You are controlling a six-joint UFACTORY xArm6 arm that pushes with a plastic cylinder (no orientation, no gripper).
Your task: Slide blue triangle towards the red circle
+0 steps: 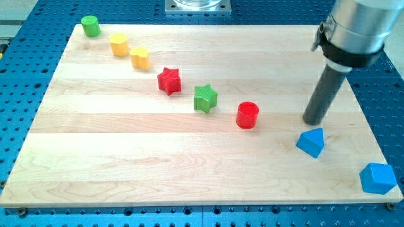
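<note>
The blue triangle [311,142] lies on the wooden board [126,157] at the view's lower right. The red circle [247,115] stands to its left and a little higher, with a gap of bare wood between them. My tip [313,122] rests on the board just above the blue triangle, close to its top edge; I cannot tell whether it touches. The tip is to the right of the red circle.
A green star [205,98] and a red star [169,81] lie up-left of the red circle. Two yellow blocks [139,57] [118,44] and a green cylinder [90,26] sit at the upper left. A blue block [377,178] sits at the lower right corner.
</note>
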